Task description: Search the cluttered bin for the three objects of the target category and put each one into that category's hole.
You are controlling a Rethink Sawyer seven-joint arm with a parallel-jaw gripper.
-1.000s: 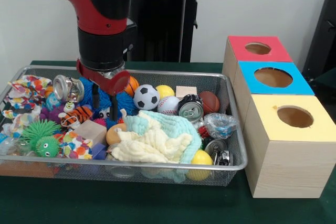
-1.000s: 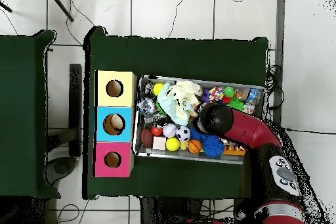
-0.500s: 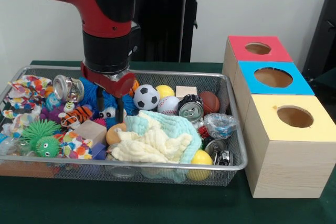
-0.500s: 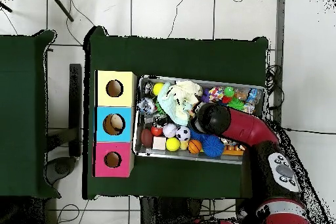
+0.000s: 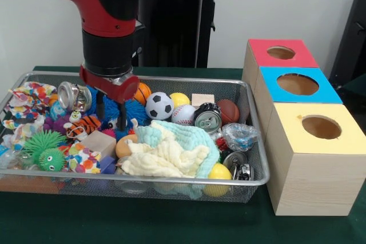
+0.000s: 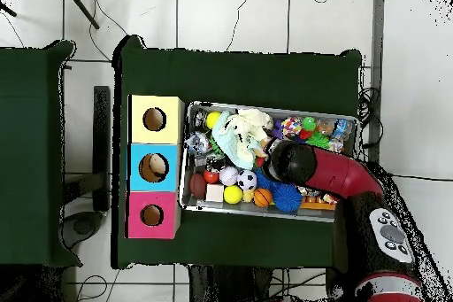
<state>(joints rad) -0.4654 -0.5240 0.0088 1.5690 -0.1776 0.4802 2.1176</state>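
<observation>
My gripper [image 5: 111, 112] hangs open over the left-middle of the wire bin [image 5: 171, 79], its fingers [image 5: 100, 106] down among a blue spiky toy [image 5: 136, 111] and a striped tiger toy [image 5: 86, 124]. Nothing is held between them. Just to the right lie an orange basketball [image 5: 143, 92], a soccer ball [image 5: 159, 106], a yellow ball [image 5: 179, 99] and a baseball [image 5: 183, 114]. In the overhead view the arm's wrist [image 6: 288, 163] hides the gripper over the bin [image 6: 193, 204].
Red [image 5: 280, 54], blue [image 5: 297, 84] and yellow [image 5: 321, 127] boxes with round holes stand right of the bin. Cans [image 5: 207, 119] [image 5: 71, 95], a pale cloth [image 5: 169, 150], a wooden block [image 5: 98, 142], a green spiky toy [image 5: 44, 150] and a front yellow ball [image 5: 219, 172] crowd the bin.
The gripper shifted right and down half a second ago, then came back left and rose slightly. It stays open and holds nothing; the bin's contents have not visibly moved.
</observation>
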